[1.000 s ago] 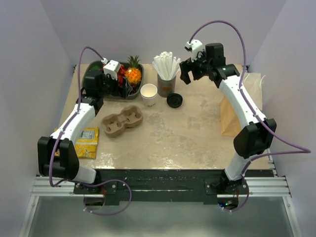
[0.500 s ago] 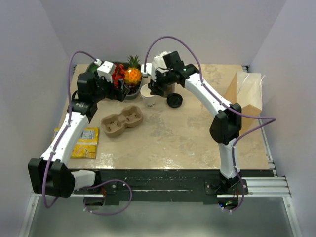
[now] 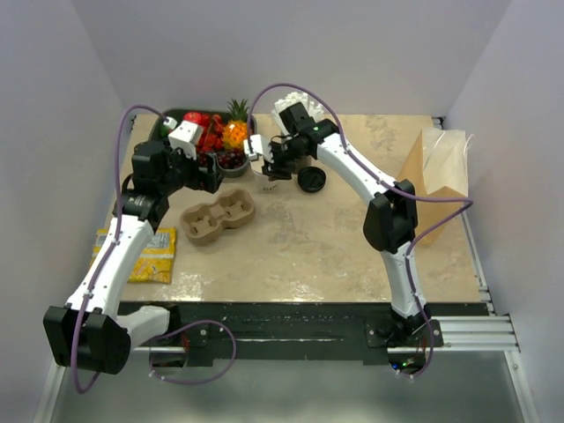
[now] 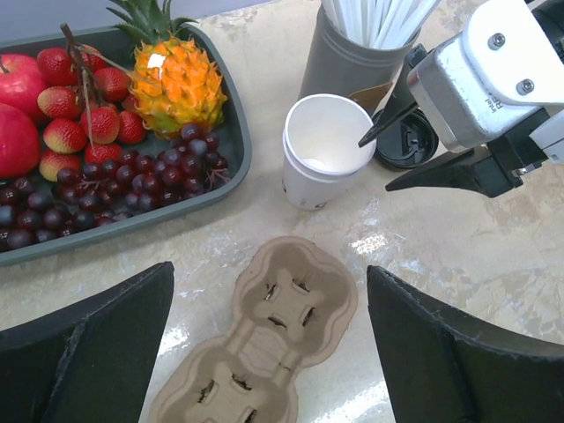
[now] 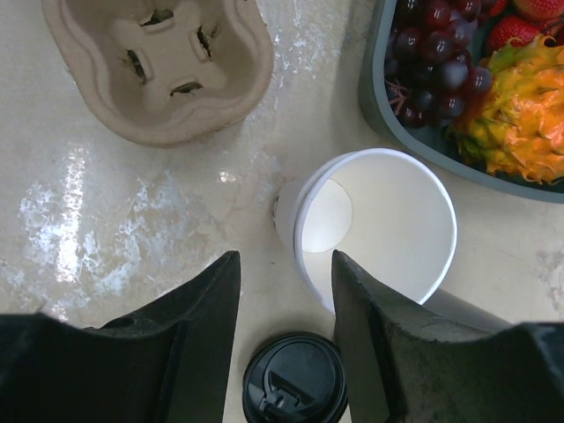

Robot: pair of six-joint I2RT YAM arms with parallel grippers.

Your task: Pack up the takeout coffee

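Observation:
The takeout coffee is in two parts. The white paper cup (image 4: pixel 324 159) stands open and empty, and its black lid (image 5: pixel 295 383) lies on the table beside it. My right gripper (image 5: pixel 285 260) is open just above the cup's near side, with one finger (image 5: pixel 388 352) over its rim. In the top view it (image 3: pixel 269 167) hides most of the cup, with the lid (image 3: pixel 311 179) to its right. My left gripper (image 4: pixel 269 269) is open and empty above the brown pulp carrier (image 4: pixel 273 344). It shows in the top view (image 3: pixel 211 172) near the fruit tray.
A dark tray of fruit (image 3: pixel 167 123) stands at the back left. A grey cup of white straws (image 4: pixel 361 62) stands behind the paper cup. A brown paper bag (image 3: pixel 436 167) stands at the right edge. A yellow packet (image 3: pixel 150 254) lies at the front left.
My right arm has swung from the back right to the left and come down over the paper cup. My left arm has shifted slightly forward, still near the fruit tray.

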